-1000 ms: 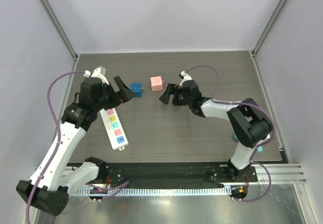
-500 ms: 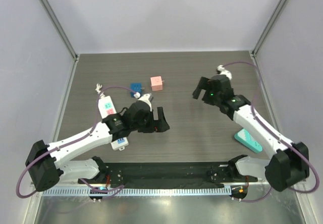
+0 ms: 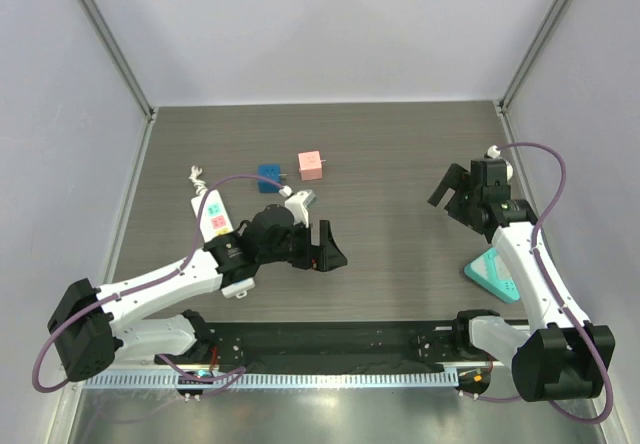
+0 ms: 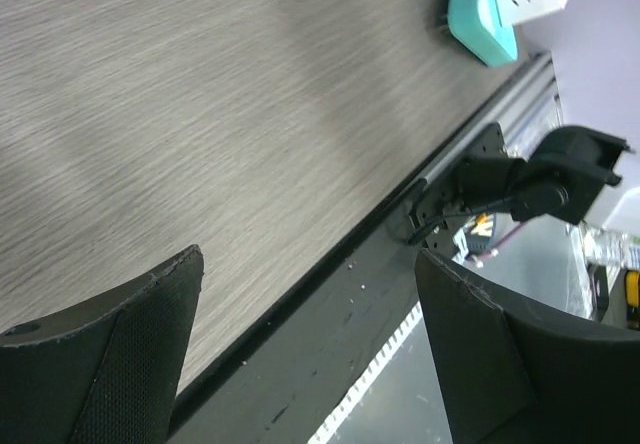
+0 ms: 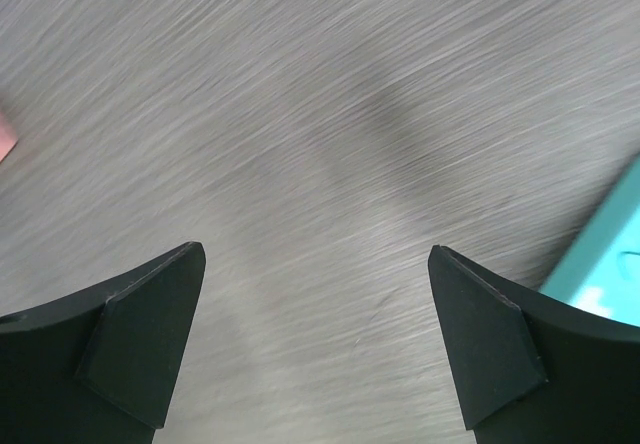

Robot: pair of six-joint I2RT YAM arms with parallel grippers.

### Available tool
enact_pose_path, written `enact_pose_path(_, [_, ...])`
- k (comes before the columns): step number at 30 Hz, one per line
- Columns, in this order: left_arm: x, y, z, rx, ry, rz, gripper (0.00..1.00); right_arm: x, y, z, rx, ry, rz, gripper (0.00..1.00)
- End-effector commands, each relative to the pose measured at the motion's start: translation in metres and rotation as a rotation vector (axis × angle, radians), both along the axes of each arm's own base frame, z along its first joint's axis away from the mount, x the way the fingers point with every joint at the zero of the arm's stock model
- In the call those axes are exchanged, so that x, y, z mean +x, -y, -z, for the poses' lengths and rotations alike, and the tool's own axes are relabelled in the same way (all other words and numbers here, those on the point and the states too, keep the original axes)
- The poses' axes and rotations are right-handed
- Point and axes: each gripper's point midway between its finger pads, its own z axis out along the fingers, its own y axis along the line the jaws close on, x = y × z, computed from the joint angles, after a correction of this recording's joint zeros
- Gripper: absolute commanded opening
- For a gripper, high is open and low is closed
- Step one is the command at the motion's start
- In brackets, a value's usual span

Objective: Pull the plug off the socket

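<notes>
At the left of the dark wood-grain desk [image 3: 400,144] lies the long white power strip with coloured socket faces [image 3: 213,216], its middle hidden under the left arm. No plug shows in the sockets that can be seen, and the hidden part cannot be judged. The left pincer [image 3: 328,248] hangs to the right of the strip's near end, its 2 fingers spread wide with nothing between them. Its wrist view shows mostly bare desk below.

Farther back, the small blue cube plug [image 3: 269,175] rests loose on the desk near the strip's far end, not touching it. The small pink cube plug [image 3: 311,166] sits just beside it, and each shows a thin prong on its right side. Both plugs lie well beyond the left pincer and well to the left of the right pincer [image 3: 444,186], which is also spread open and empty over bare desk. Closer to the arm bases, at the right, rests a teal rounded block with a white socket face [image 3: 490,272].

The plugs look light, hard and smooth, so they should not give under a squeeze but may slip. The best hold is on 2 opposite flat sides, away from the prongs, which could bend. A seated plug would resist, and the light strip would probably lift with it unless pinned. With both plugs lying free, the pulling looks done
</notes>
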Motion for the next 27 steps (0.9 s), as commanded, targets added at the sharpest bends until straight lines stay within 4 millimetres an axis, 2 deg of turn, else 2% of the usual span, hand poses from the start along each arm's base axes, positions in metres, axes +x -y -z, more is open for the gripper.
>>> enact_pose_path(1, [-0.006,0.014,-0.042,-0.091,0.096,0.118,0.87,0.0,-0.03,-0.026,0.1,0.048,-0.151,1.0])
enact_pose_path(3, [-0.002,0.009,-0.045,-0.068,0.094,0.101,0.89,0.0,-0.032,-0.034,0.103,0.064,-0.171,1.0])
enact_pose_path(4, [0.004,0.008,-0.053,-0.073,0.111,0.09,0.89,-0.002,-0.031,-0.035,0.091,0.057,-0.172,1.0])
enact_pose_path(7, [0.019,0.003,-0.064,-0.091,0.123,0.054,0.89,-0.003,-0.018,-0.041,0.027,0.063,-0.141,1.0])
enact_pose_path(10, [0.042,-0.011,-0.075,-0.143,0.095,0.01,0.89,-0.002,-0.006,-0.046,-0.016,0.064,-0.079,1.0])
enact_pose_path(11, [0.058,-0.019,-0.08,-0.176,0.088,-0.034,0.89,-0.003,-0.003,-0.045,-0.026,0.063,-0.063,1.0])
enact_pose_path(15, [0.081,-0.008,-0.078,-0.181,0.045,-0.027,0.94,-0.007,0.005,-0.032,-0.034,0.036,0.002,1.0])
enact_pose_path(16, [0.092,0.005,-0.067,-0.178,0.019,-0.022,0.96,-0.006,0.007,-0.031,-0.04,0.039,0.01,1.0])
enact_pose_path(19, [0.105,0.033,-0.051,-0.217,-0.018,-0.026,0.97,-0.007,0.019,-0.024,-0.084,0.025,0.063,1.0])
enact_pose_path(20, [0.109,0.056,-0.037,-0.235,-0.013,-0.002,0.97,-0.008,0.021,-0.024,-0.091,0.024,0.073,1.0])
enact_pose_path(22, [0.117,0.083,-0.038,-0.279,-0.013,0.007,0.97,-0.008,0.024,-0.026,-0.095,0.03,0.105,1.0])
enact_pose_path(23, [0.118,0.106,-0.016,-0.278,-0.039,0.033,0.96,-0.006,0.024,-0.03,-0.08,0.044,0.127,1.0])
enact_pose_path(26, [0.122,0.153,-0.018,-0.334,-0.002,0.08,0.94,-0.006,0.022,-0.039,-0.059,0.068,0.134,1.0])
enact_pose_path(27, [0.126,0.165,0.01,-0.304,-0.032,0.075,0.94,-0.007,0.023,-0.041,-0.062,0.075,0.139,1.0])
